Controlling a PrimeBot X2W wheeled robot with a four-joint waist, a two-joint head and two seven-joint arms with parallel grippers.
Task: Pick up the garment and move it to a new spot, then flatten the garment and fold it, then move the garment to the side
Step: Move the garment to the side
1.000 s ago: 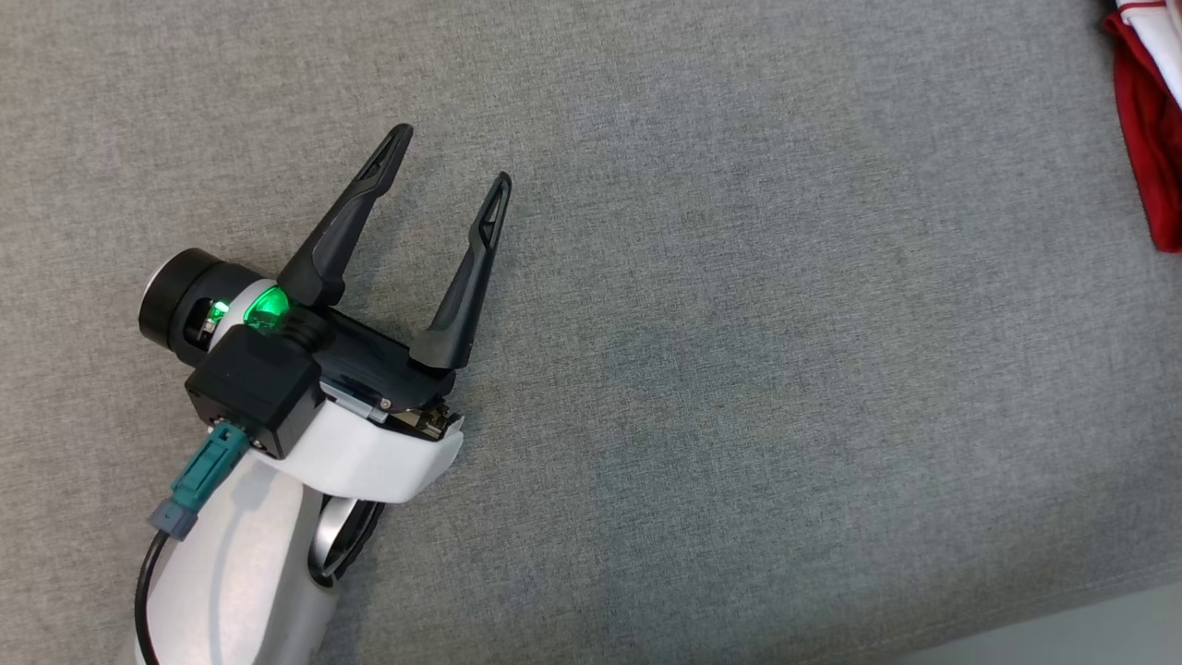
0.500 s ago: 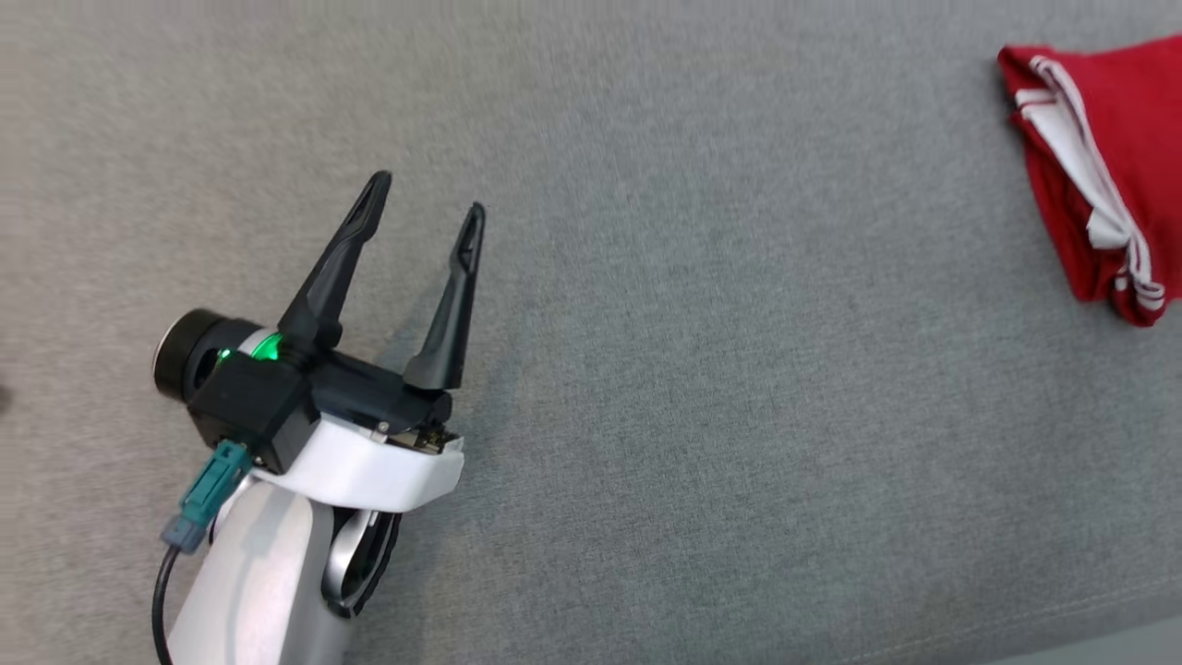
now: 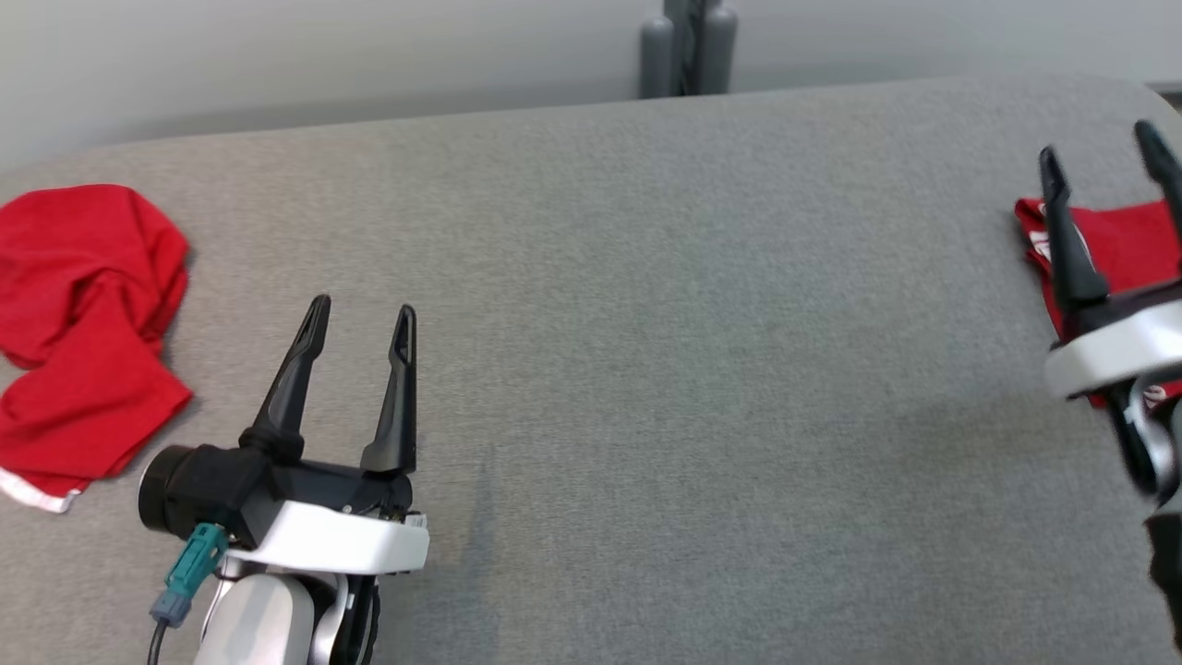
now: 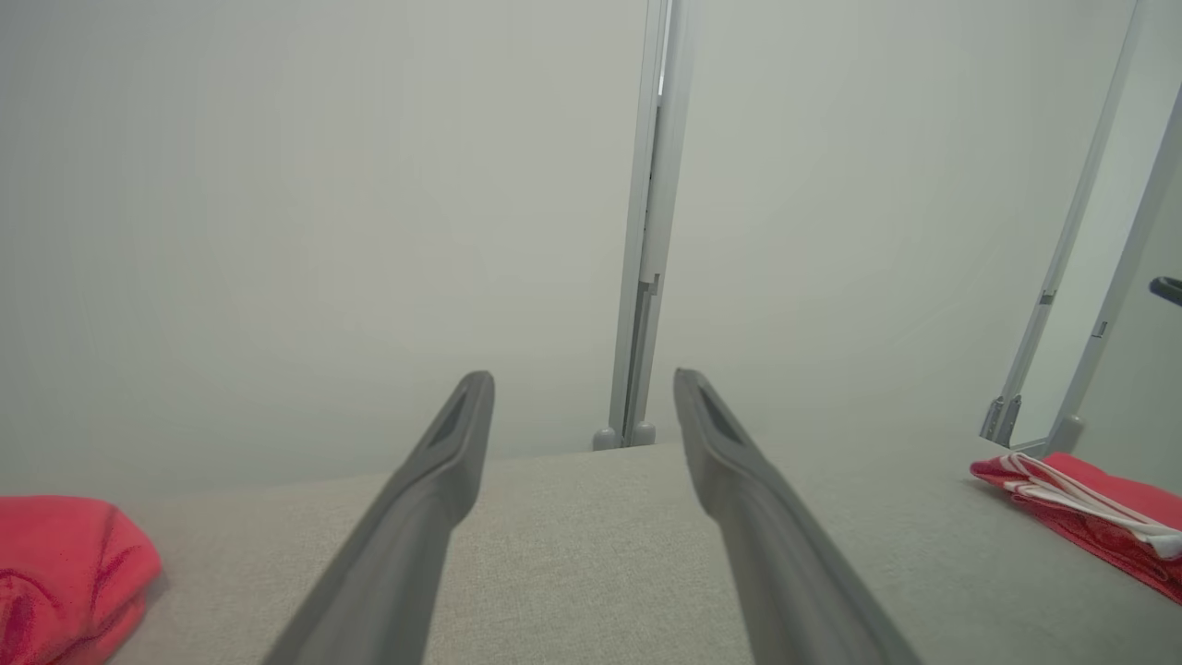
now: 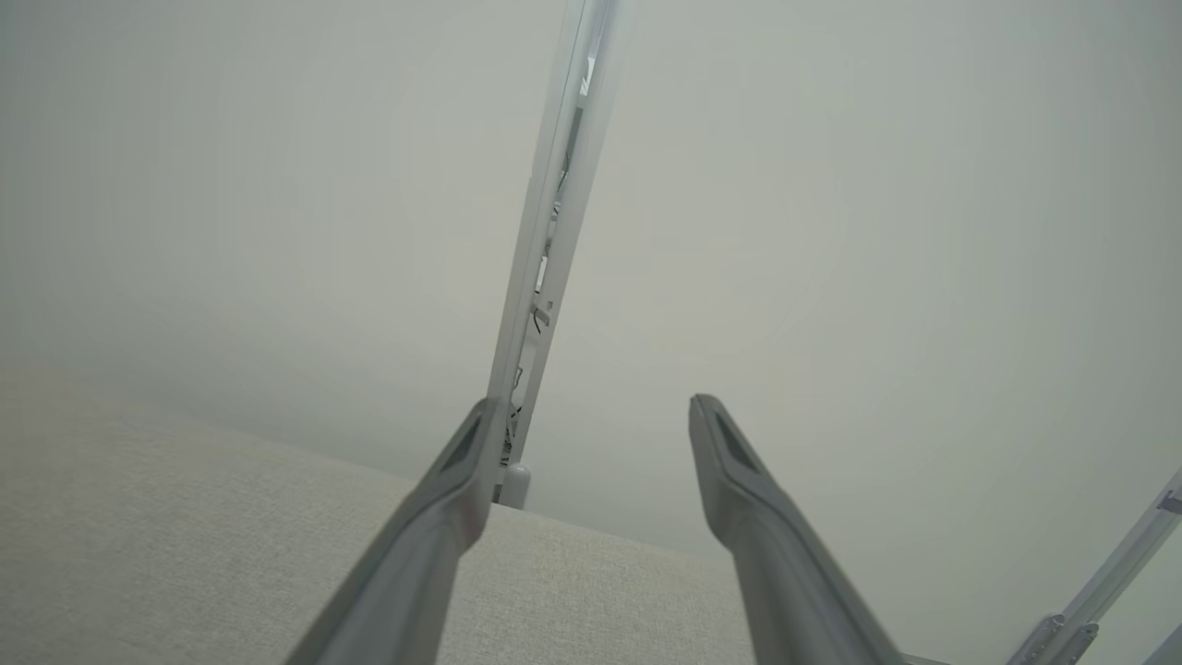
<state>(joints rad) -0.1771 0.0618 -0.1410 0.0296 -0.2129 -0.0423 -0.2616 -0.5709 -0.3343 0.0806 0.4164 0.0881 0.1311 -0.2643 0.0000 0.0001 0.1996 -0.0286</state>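
Left gripper [image 3: 362, 307], fingers apart and empty, hangs near the crumpled red garment [image 3: 83, 323] on its left; right gripper [image 3: 1097, 143], also spread, hovers over the folded red garment [image 3: 1122, 240]

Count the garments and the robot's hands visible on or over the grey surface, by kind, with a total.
Red garments: 2 (crumpled garment on the left, folded white-trimmed garment on the right)
Robot hands: 2 (left hand, right hand, both open, holding nothing)
Total: 4

Table [image 3: 693, 323] — matt, coarse woven cloth; crumpled garment [image 3: 83, 323] — soft cloth; jaws matt plastic.
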